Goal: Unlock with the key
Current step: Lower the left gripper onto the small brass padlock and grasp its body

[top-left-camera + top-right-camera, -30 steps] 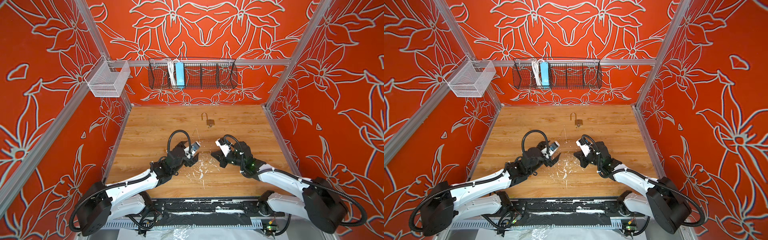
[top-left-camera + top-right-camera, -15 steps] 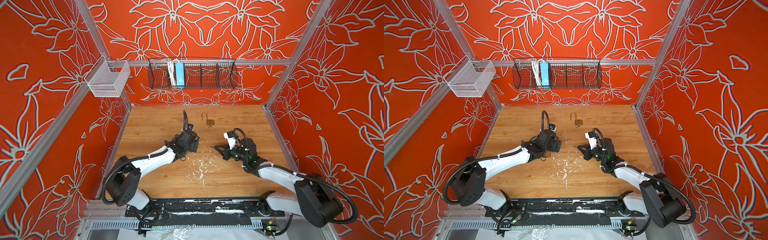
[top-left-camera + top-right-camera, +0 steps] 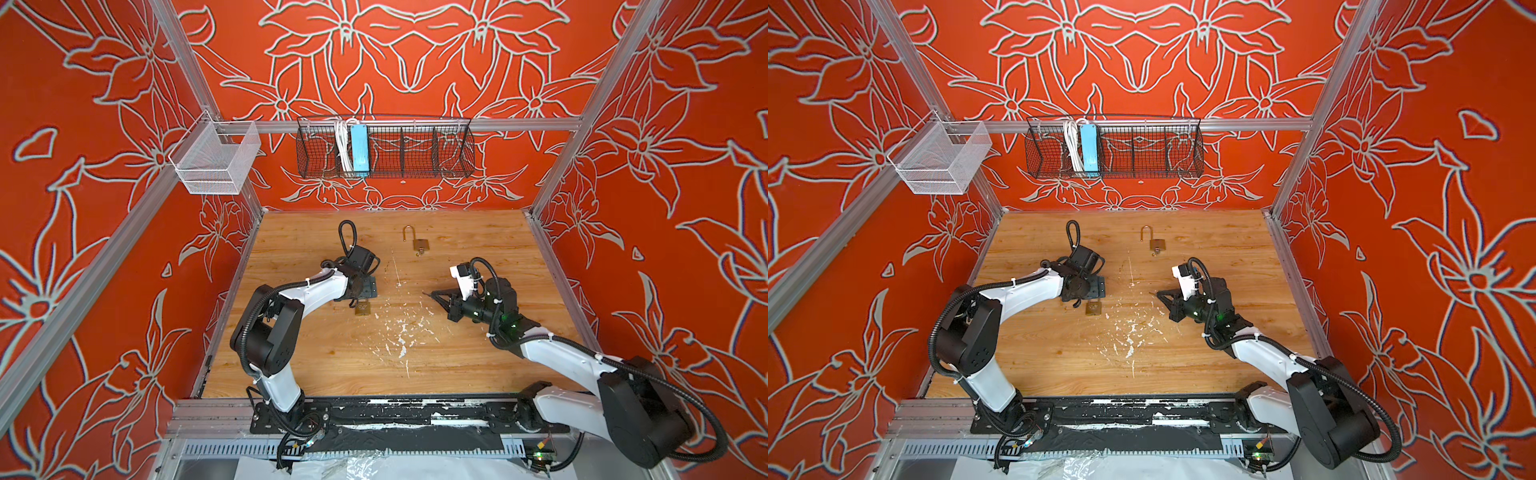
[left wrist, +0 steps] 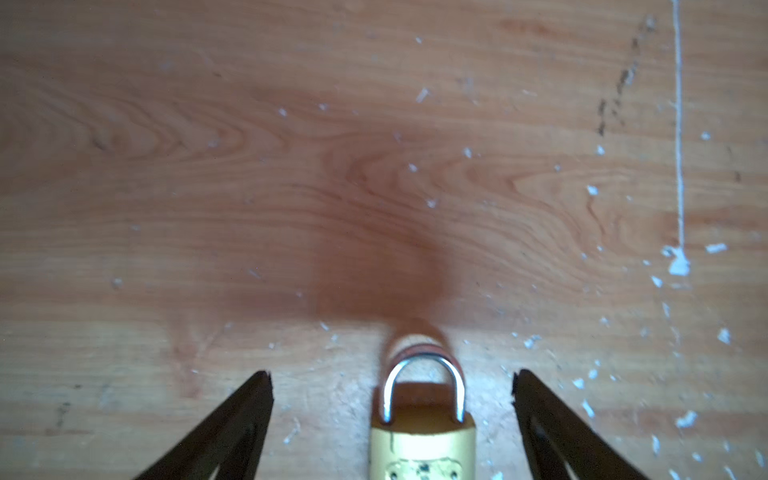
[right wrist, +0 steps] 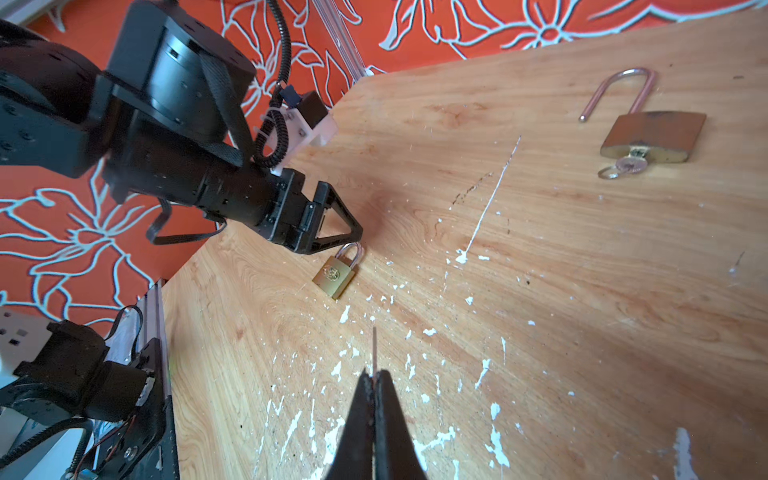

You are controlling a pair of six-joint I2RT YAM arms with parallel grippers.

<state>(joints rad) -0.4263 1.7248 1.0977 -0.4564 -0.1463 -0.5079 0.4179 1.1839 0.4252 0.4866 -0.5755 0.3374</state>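
Observation:
A small brass padlock [image 3: 363, 308] [image 3: 1094, 308] lies flat on the wooden table [image 3: 478, 365], its shackle closed. My left gripper [image 3: 360, 300] [image 4: 392, 380] points down over it and is open. In the left wrist view the small brass padlock [image 4: 422, 440] sits between the two fingers with a gap on each side. My right gripper [image 3: 432, 294] [image 5: 375, 374] hovers to the right, shut on a thin key [image 5: 374, 349] whose blade sticks out toward the small brass padlock [image 5: 334, 272].
A larger brass padlock [image 3: 419, 244] [image 5: 652, 137] lies at the back of the table, shackle open, with its own key [image 5: 627, 166] in it. White paint flecks [image 3: 401, 332] mark the table's middle. A black wire basket [image 3: 386, 147] and a white basket [image 3: 214, 160] hang on the walls.
My left arm has folded and swung its gripper back and left, ending tipped down over the small padlock. My right gripper has drawn away to the right, still shut on the key.

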